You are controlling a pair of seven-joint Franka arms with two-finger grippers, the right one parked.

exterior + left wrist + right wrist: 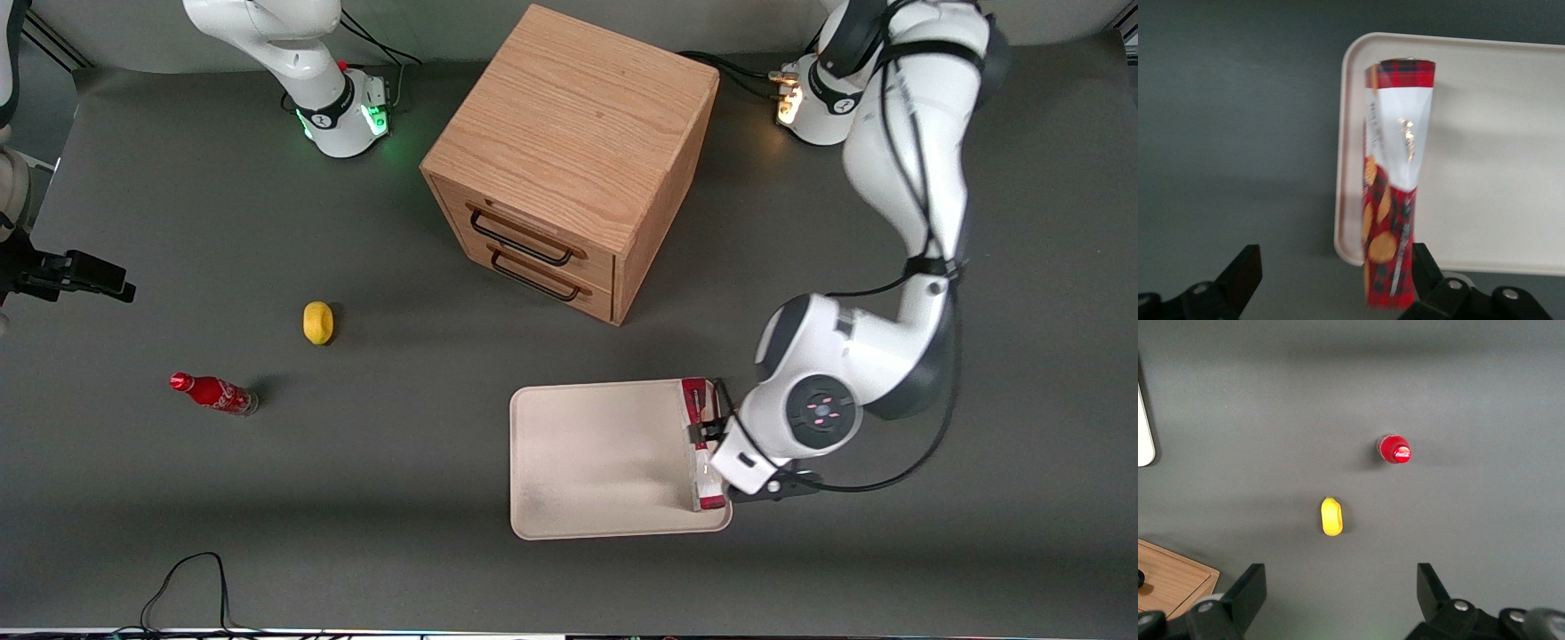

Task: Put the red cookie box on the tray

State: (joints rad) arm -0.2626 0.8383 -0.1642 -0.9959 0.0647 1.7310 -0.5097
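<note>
Lying along the tray's (605, 462) edge nearest the working arm, the red cookie box (700, 444) rests inside the low rim, its long axis running parallel to that edge and pointing toward the front camera. The left gripper (716, 433) hangs directly over the box's middle, well above the tray's rim. From the wrist camera the fingers (1238, 277) stand wide apart, far wider than the slim carton; one finger sits close beside the box's near end and the other is well clear of it over bare table, so the claw grips nothing. The box looks as if it is already set down and let go.

What matters for the coming move is that the carton sits straight beneath the claw, hard against the rim: my judgement is that a straight lift upward would clear it, while any sideways drift toward the tray's middle could nudge the box along its narrow side.

Away from the tray, toward the parked arm's end, sit a lemon (317, 322) and a cola bottle (213, 393); the wooden cabinet (569, 160) stands farther from the camera than the tray.
</note>
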